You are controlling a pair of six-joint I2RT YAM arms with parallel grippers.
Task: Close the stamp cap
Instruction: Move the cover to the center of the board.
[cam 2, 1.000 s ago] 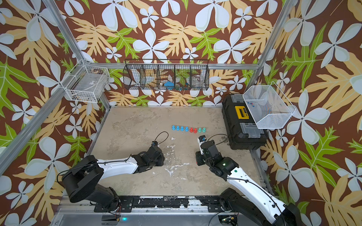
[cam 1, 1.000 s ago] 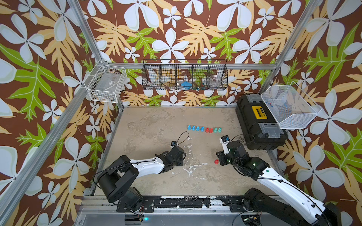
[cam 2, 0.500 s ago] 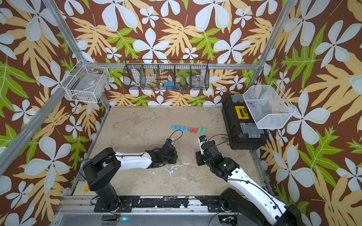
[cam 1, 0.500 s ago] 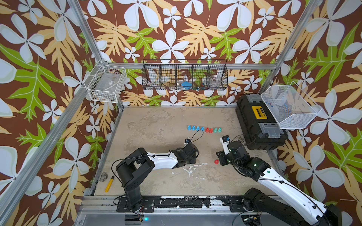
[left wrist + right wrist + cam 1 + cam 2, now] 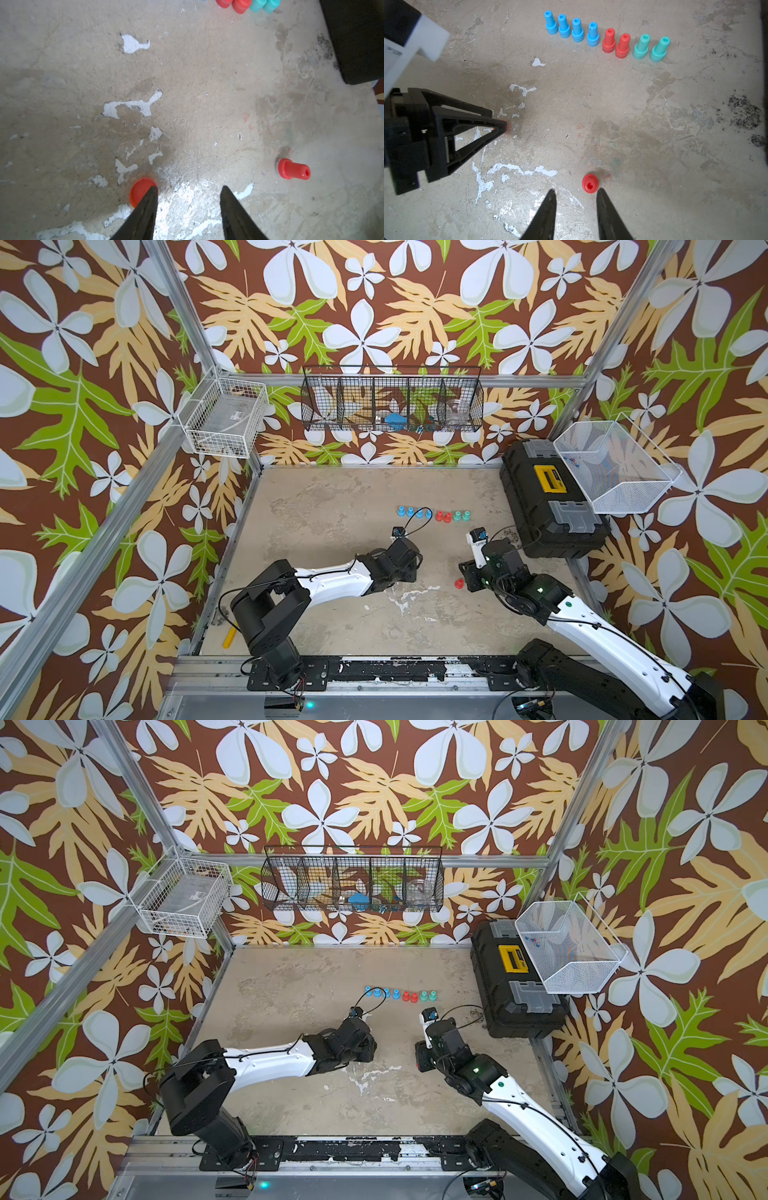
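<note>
Both pincers are open. The left pincer (image 5: 189, 188) hangs over the bare surface (image 5: 207, 83) with nothing between its jaws. One fingertip (image 5: 149, 203) overlaps the rim of the red cap (image 5: 139, 191), which lies flat outside the gap. The right pincer (image 5: 575, 190) grips nothing, and the red stamp (image 5: 590, 184) stands upright just beyond its tips.

Brown walls (image 5: 374, 302) with white flowers and green and tan leaves close three sides, and aluminium posts (image 5: 178, 302) stand at the corners. The surface is beige and worn, chipped to white in patches.

Two arms reach in, the left arm (image 5: 332, 583) and the right arm (image 5: 590, 626). One black case (image 5: 544, 506) sits at the right edge. Three baskets hang on the walls:
- a white wire basket (image 5: 224, 423) on the left
- a black wire basket (image 5: 392, 402) of five compartments at the back
- a white mesh basket (image 5: 615, 472) by the case

Nine stamps stand on the surface. Eight are in a row: four blue stamps (image 5: 577, 31), two red stamps (image 5: 609, 41) and two teal stamps (image 5: 641, 46). The ninth is the lone red stamp.

The right wrist view shows the whole row. It also shows the left pincer from the side, with a sliver of red at its tip. The left wrist view catches only part of the row. The cap shows only in the wrist views. In a top view the red stamp (image 5: 459, 583) sits just beside the right pincer.
</note>
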